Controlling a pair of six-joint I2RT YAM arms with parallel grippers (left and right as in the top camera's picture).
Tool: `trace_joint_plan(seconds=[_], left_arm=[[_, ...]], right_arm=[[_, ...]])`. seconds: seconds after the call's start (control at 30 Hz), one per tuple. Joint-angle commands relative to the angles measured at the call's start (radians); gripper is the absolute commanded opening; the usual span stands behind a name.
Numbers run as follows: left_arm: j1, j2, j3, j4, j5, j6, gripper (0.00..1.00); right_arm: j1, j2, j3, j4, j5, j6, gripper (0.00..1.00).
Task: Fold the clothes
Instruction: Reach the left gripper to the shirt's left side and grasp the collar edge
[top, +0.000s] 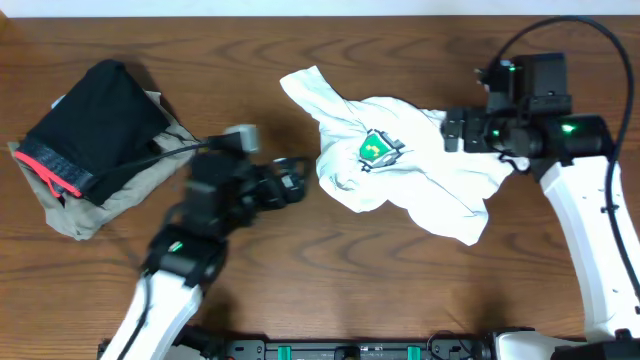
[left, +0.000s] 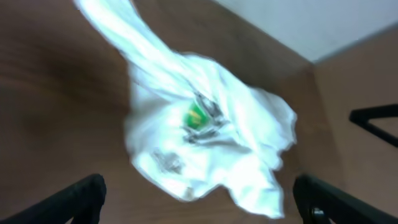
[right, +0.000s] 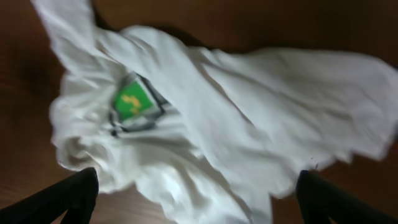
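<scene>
T-shirt (top: 400, 170): white, crumpled, green graphic facing up, on the tabletop (top: 330, 280) between its middle and right edge | left claw (top: 292, 183): released, empty, near the shirt's left side | right claw (top: 452, 130): released, fingers wide, at the shirt's right part | black garment (top: 100, 120) on tan garment (top: 120, 195), near left edge

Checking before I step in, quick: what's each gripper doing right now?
Left gripper: open, holding nothing.
Right gripper: open, holding nothing, over the T-shirt.
</scene>
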Motion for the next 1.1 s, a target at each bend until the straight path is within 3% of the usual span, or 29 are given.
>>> trace_joint_plan(seconds=[0.0,0.3,0.5,0.77,1.0,1.07], left_arm=[[-0.109,0.114,0.016,0.066,0.014,-0.186,0.98],[-0.328,0.433,0.016,0.463,0.005,-0.524,0.98],[-0.372,0.599,0.016,0.563,-0.001,-0.838,0.98],[-0.380,0.712,0.016,0.711,-0.002,-0.952,0.98],[-0.382,0.747,0.016,0.716,-0.072,-1.013,1.00],[-0.382,0.749,0.016,0.716,-0.103,-1.013,0.94]], right_arm=[[-0.029,0.002,0.003,-0.034,0.022,0.012,0.99],[-0.032,0.002,-0.010,-0.056,0.022,0.008,0.99],[-0.032,0.002,-0.010,-0.066,0.022,0.008,0.99],[-0.032,0.002,-0.010,-0.070,0.022,0.008,0.99],[-0.032,0.002,-0.010,-0.073,0.022,0.008,0.99],[-0.032,0.002,-0.010,-0.075,0.022,0.008,0.99]])
